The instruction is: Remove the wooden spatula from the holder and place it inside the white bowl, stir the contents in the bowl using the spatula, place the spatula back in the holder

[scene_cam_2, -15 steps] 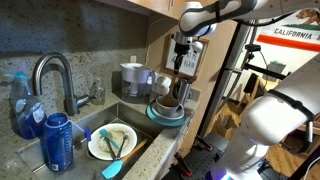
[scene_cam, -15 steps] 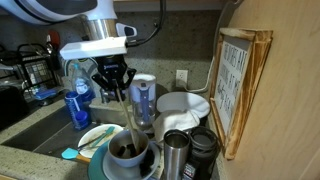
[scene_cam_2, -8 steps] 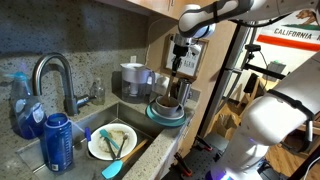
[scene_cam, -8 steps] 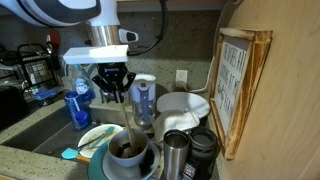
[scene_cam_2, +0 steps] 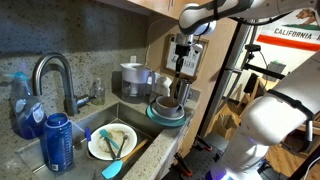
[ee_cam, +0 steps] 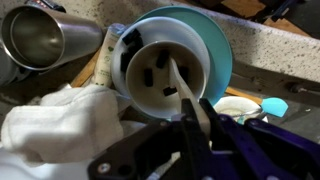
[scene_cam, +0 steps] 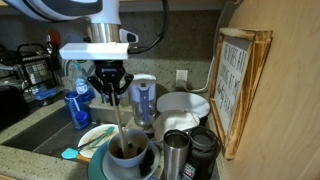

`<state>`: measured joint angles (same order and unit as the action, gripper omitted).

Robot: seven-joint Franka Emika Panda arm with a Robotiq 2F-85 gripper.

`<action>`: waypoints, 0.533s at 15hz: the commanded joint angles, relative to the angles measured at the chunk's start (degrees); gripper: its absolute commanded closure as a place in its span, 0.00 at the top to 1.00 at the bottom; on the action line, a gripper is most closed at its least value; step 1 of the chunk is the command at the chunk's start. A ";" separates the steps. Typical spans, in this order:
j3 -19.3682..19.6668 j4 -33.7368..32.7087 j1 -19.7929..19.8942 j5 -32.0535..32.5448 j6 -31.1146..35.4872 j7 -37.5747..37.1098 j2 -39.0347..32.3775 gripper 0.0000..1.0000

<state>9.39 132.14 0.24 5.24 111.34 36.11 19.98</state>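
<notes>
Spatula stands tip-down inside the bowl, clamped in your gripper. Stir in small circles within the bowl, clear of its wall, so nothing tips or spills.

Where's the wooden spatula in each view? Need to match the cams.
In an exterior view: the wooden spatula is centre-left, running down from the gripper into the white bowl at the bottom edge.
In an exterior view: a thin upright sliver right of centre, under the gripper.
Wrist view: a pale diagonal strip at centre.
Shared landmark: the white bowl, which holds its tip.
</notes>
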 commanded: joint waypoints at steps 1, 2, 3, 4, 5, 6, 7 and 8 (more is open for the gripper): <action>-0.23 -3.39 0.59 1.49 -7.27 1.51 -2.00 0.03; -0.53 -3.96 0.84 2.55 -8.23 1.05 -2.33 0.03; -0.78 -4.41 1.01 3.76 -9.13 0.50 -2.64 0.03; -1.10 -4.67 1.17 5.33 -9.64 -0.17 -2.94 0.03; -1.43 -4.80 1.27 6.90 -9.69 -0.89 -3.20 0.03; -1.61 -4.76 1.26 8.05 -9.54 -1.32 -3.42 0.03; -1.90 -4.57 1.21 9.21 -8.89 -1.94 -3.55 0.03; -2.08 -4.23 1.17 10.11 -8.13 -2.62 -3.61 0.03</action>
<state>8.82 128.70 0.36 11.46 104.21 35.80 17.47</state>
